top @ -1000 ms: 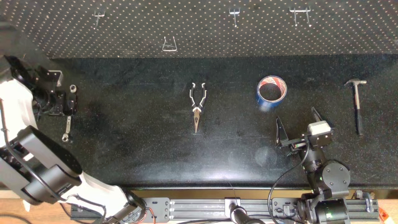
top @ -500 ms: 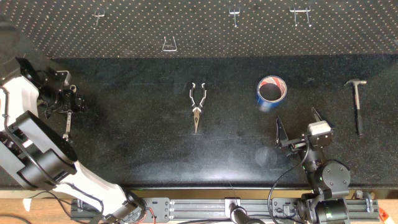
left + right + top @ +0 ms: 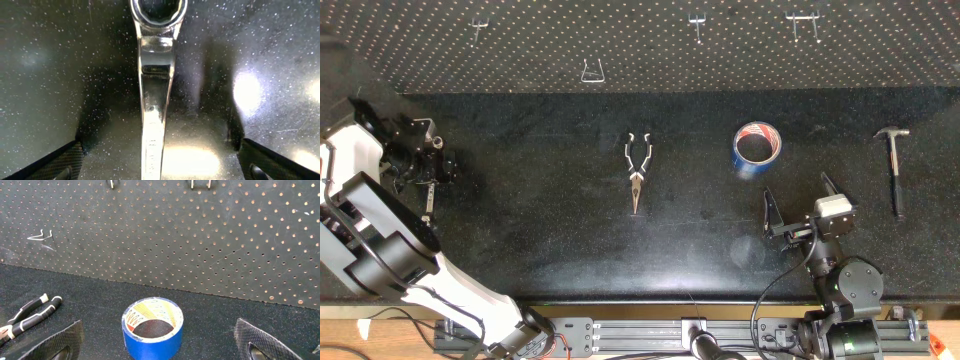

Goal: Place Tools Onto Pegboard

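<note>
The left claw hangs spread over the wrench, which lies flat at the desk's left end, between its 2 fingers. The right claw, also spread, faces the blue tape roll.

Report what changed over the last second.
The left gripper shifted slightly toward the table's middle and now straddles the wrench, fingers open, nothing grasped. The wrench, pliers, tape roll, hammer and right gripper stayed put.
</note>
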You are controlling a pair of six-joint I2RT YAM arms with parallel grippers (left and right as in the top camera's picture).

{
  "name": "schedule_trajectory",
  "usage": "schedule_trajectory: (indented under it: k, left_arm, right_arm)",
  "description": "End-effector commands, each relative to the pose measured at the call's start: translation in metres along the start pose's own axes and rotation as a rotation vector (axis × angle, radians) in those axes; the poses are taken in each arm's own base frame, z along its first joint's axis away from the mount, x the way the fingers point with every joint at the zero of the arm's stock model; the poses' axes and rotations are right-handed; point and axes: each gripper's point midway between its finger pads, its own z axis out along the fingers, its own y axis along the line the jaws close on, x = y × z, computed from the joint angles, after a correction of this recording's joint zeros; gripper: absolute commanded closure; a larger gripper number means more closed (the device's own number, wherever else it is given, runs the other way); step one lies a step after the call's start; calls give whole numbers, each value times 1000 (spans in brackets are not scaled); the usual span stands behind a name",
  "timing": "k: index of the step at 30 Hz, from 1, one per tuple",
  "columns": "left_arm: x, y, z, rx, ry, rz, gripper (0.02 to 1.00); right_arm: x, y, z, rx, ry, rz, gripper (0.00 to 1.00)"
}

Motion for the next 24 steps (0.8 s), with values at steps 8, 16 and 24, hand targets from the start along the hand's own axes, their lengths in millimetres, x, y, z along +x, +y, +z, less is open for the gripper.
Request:
schedule_trajectory:
  k: [8, 16, 24]
  left_arm:
    - [-5, 1, 1, 16, -14, -43, 989]
    - [-45, -5, -169, -202, -218, 18, 989]
    - [-30, -146, -340, -192, -721, 66, 987]
  right_arm:
    - [1, 1, 0, -2, -1, 18, 18]
    - [1, 1, 0, -2, -2, 18, 18]
    - [1, 1, 0, -2, -2, 18, 18]
